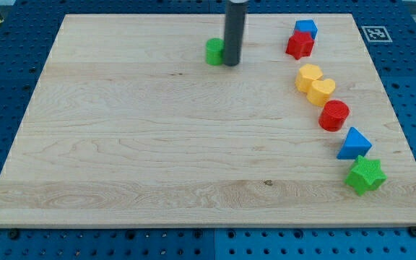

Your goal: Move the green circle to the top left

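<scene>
The green circle [214, 51] sits near the top middle of the wooden board [121, 144]. My tip [231, 63] rests right against the green circle's right side; the rod partly hides that side. The board's top left corner lies well to the view's left of both.
Along the view's right run a blue cube [306, 29], a red star [300, 45], a yellow hexagon [308, 76], a yellow heart [323, 92], a red circle [334, 115], a blue triangle [354, 144] and a green star [365, 175].
</scene>
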`<control>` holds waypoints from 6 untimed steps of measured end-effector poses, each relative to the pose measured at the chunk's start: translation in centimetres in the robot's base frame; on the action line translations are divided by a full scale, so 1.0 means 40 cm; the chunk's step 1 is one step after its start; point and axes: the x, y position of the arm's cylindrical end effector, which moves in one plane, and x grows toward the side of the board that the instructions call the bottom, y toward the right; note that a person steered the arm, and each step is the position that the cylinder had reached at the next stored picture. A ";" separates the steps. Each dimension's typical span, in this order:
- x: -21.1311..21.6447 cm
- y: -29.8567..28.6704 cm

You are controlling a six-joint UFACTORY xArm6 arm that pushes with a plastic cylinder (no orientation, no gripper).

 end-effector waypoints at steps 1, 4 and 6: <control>-0.033 -0.143; 0.049 -0.164; -0.008 -0.122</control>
